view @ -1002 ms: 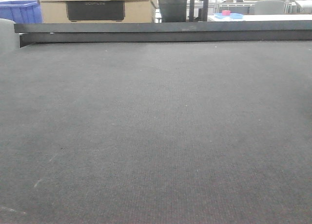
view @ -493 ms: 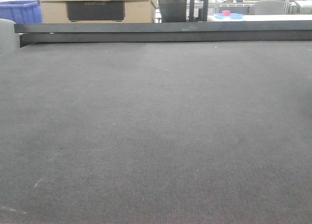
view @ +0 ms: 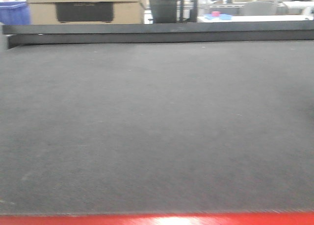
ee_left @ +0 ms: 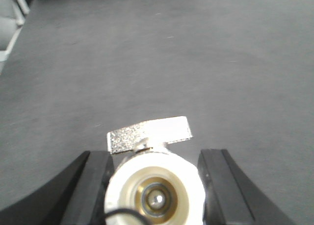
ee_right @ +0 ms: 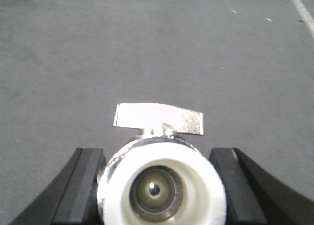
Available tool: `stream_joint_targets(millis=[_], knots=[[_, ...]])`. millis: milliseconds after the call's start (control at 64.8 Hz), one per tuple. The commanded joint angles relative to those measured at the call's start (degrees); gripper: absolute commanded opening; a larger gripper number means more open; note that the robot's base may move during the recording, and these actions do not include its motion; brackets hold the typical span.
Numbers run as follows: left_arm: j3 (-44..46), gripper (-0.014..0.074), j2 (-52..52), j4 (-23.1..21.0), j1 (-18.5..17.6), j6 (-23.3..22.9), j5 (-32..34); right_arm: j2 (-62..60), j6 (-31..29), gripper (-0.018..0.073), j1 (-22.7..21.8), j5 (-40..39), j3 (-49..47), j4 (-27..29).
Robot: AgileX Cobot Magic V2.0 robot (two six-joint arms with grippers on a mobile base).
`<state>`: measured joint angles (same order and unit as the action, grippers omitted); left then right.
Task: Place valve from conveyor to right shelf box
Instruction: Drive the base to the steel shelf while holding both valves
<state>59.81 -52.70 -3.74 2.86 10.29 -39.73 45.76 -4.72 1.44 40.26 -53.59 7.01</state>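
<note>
Each wrist view shows a valve held over the dark grey woven conveyor [view: 157,127]. My left gripper [ee_left: 156,157] is shut on a valve [ee_left: 154,190] with a white round end and a brass bore, its silver handle [ee_left: 149,134] pointing up. The black fingers [ee_left: 95,178] press its sides. My right gripper [ee_right: 157,155] is shut on a second valve [ee_right: 162,188], white-capped with a chrome body and a flat silver handle [ee_right: 158,118]. In the front view neither gripper nor valve shows. The shelf is out of view.
A low black rail [view: 157,34] runs along the belt's far edge. Behind it stand cardboard boxes [view: 83,9], a blue bin [view: 13,12] and a white table with a small pink item [view: 216,13]. A red strip [view: 157,219] crosses the front view's bottom edge.
The front view has shifted: the background slid left, the picture is blurred, and a red strip has appeared along the bottom edge.
</note>
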Motion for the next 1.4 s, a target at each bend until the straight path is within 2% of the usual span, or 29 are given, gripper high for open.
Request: stream_joint_targets(millis=[0,1388], knots=[[0.47,-0.0111,0.61,-0.57,-0.24,-0.38,3.24,-0.67,-0.14,-0.0162,-0.01,-3.92,-1.02,-0.12],[0.47,-0.0111,0.61,-0.57,-0.24,-0.38,3.24,-0.67,-0.14,-0.0162,-0.01,-3.92,-1.02,-0.12]])
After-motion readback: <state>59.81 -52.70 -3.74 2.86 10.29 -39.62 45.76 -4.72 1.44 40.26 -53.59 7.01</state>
